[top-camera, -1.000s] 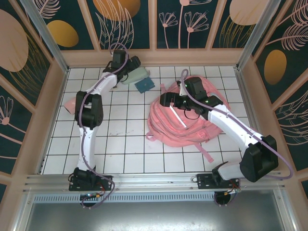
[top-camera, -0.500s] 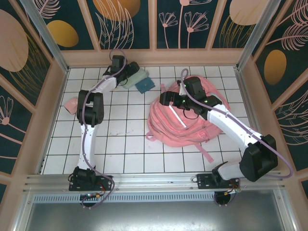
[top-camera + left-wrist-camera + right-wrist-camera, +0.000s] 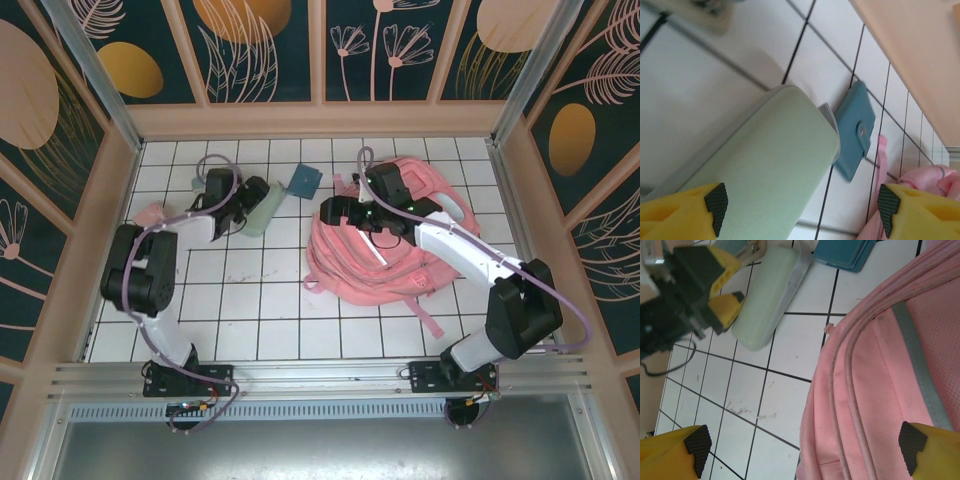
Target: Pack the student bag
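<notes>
The student bag (image 3: 385, 250) lies flat on the white-tiled desk (image 3: 250, 300), right of centre, with its grey reflective stripe (image 3: 915, 355) facing up. The right hand (image 3: 335, 210) hovers over the bag's far-left edge, its fingers spread wide and holding nothing. To the left lies a pale green case (image 3: 262, 205), with a teal wallet (image 3: 302, 180) just beyond it on the far side. The left hand (image 3: 243, 207) is at the case, fingers spread. In the left wrist view the case sits between them, against one pad (image 3: 715, 200) and clear of the other.
</notes>
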{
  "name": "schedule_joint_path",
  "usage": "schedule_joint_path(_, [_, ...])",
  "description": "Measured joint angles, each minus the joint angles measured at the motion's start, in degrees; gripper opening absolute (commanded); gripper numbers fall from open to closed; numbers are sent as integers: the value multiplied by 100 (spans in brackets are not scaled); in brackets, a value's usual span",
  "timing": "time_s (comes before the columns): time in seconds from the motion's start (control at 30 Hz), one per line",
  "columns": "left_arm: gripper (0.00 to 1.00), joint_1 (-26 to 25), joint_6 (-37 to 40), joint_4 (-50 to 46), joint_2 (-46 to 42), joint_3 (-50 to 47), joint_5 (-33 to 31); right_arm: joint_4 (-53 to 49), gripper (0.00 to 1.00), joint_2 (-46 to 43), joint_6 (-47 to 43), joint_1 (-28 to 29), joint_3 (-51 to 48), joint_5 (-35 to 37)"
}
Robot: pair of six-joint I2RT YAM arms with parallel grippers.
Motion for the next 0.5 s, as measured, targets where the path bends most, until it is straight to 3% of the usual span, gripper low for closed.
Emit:
schedule_joint_path(0.13, [86, -63, -219, 11, -1099, -1134, -46, 90, 99, 94, -11, 57, 13, -76])
schedule_joint_path(0.23, [90, -92, -118, -501, -1749, -1467, -129, 101, 99, 138, -11, 105, 28, -114])
schedule_joint_path(0.5, [93, -96, 1502, -2050, -1980, -861, -673, 140, 99, 138, -9, 269, 42, -140])
